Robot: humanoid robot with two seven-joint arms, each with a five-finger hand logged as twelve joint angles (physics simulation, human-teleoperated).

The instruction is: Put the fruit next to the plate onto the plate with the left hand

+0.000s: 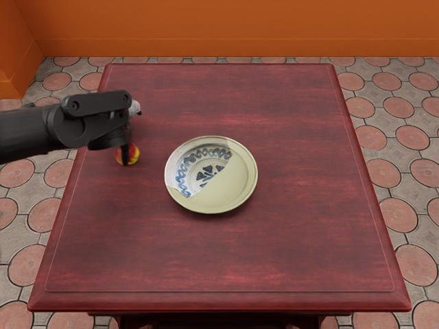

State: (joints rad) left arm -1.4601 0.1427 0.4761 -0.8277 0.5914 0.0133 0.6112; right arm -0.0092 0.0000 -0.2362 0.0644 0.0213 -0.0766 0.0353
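Head view: your left hand sat upper left, over the fruit beside the plate, presumably to grasp it; whether its fingers gripped, you couldn't tell.

The desk is streaky dark red, the plate cream with blue scrollwork and dark motifs, the fruit red and yellow, the robot hand black, the wall orange
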